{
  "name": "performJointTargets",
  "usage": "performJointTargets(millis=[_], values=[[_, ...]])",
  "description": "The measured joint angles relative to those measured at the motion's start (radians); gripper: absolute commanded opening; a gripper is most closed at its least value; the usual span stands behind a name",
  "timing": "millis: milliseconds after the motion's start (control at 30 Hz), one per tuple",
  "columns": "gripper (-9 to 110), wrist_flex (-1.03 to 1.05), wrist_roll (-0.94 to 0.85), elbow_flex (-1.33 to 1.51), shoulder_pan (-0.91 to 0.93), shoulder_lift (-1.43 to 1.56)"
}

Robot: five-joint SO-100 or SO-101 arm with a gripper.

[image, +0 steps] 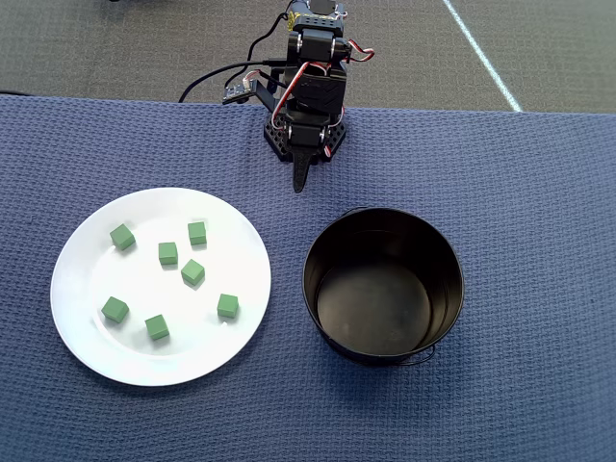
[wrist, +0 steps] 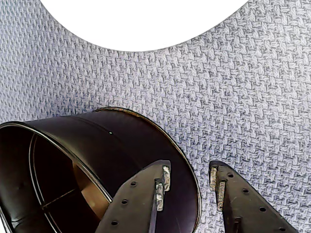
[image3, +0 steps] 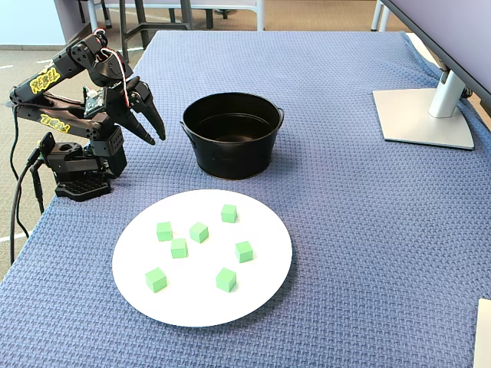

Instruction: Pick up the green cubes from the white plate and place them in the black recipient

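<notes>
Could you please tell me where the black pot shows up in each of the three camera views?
Overhead view: black pot right of centre, right of the white plate.
Wrist view: pot lower left, behind the gripper.
Fixed view: pot upper centre, beyond the plate.
Shared landmark: the plate.

A dark blue woven cloth [image3: 368, 230] with a waffle-like texture covers the whole surface. In the fixed view, a silver monitor stand [image3: 426, 115] sits on it at the far right, its flat base on the cloth and the screen's edge [image3: 445, 31] above. Chair or table legs [image3: 153, 15] stand on tan carpet at the far end. In the overhead view, grey carpet [image: 115, 48] with a pale diagonal line [image: 481, 53] lies beyond the cloth. Light is bright and even.
</notes>
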Motion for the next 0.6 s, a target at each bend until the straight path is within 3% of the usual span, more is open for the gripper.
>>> performJointTargets(millis=[400,500,600], values=[[0,-0.049,0.086,-0.002,0.092,-0.121],[9,-0.049,0.094,-0.015,0.106,-0.158],[10,-0.021,0.046,-0.11,0.123,-0.252]])
